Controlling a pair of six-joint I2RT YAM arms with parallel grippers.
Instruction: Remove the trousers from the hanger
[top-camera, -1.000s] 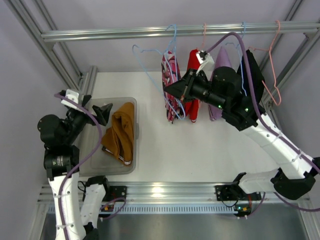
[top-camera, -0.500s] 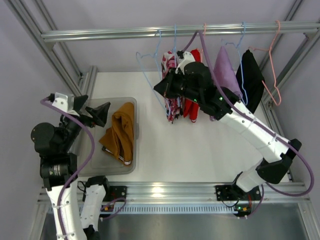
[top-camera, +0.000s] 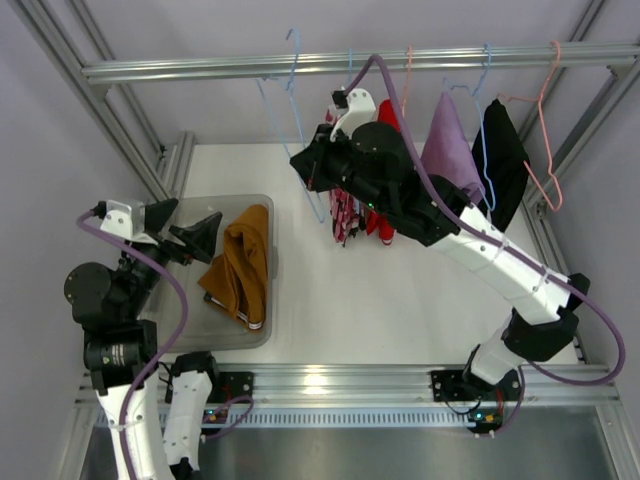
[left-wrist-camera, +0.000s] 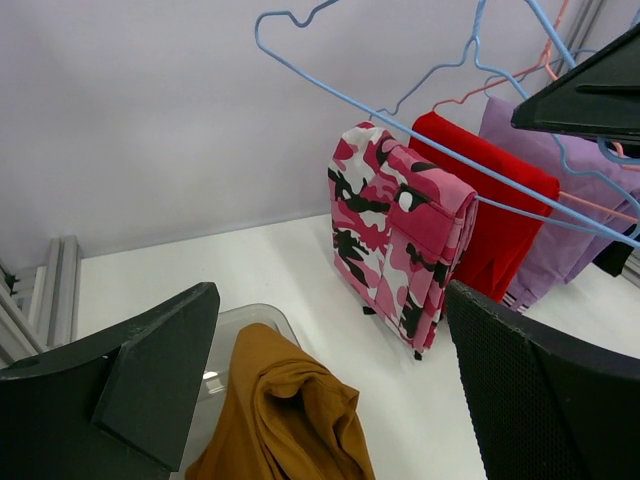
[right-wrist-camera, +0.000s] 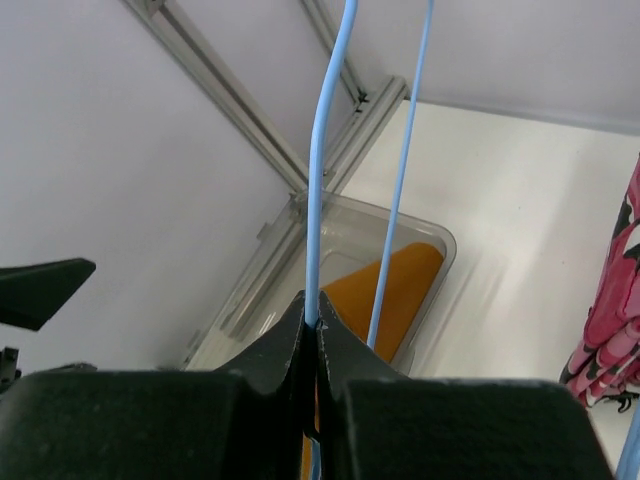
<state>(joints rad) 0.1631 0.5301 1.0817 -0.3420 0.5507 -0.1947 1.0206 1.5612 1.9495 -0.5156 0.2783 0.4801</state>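
Note:
The mustard trousers (top-camera: 240, 262) lie crumpled in a clear plastic bin (top-camera: 262, 335) at the left; they also show in the left wrist view (left-wrist-camera: 275, 410) and the right wrist view (right-wrist-camera: 392, 288). The bare light-blue hanger (top-camera: 297, 100) hangs in the air just left of the clothes on the rail, nothing on it. My right gripper (top-camera: 305, 168) is shut on one of its wires (right-wrist-camera: 322, 150). My left gripper (top-camera: 190, 235) is open and empty, beside the bin's left rim; its fingers (left-wrist-camera: 150, 390) frame the trousers, and the hanger (left-wrist-camera: 330, 85) shows above.
A metal rail (top-camera: 200, 68) crosses the back. On it hang a pink camouflage garment (top-camera: 342, 215), a red garment (top-camera: 385, 225), a purple one (top-camera: 445, 140) and a black one (top-camera: 505, 160), the red and the black on salmon hangers (top-camera: 545, 130). Frame posts stand at both sides.
My right arm has carried the bare blue hanger left and up, away from the pink garment, and turned it nearly edge-on. My left gripper has drifted slightly up, still open.

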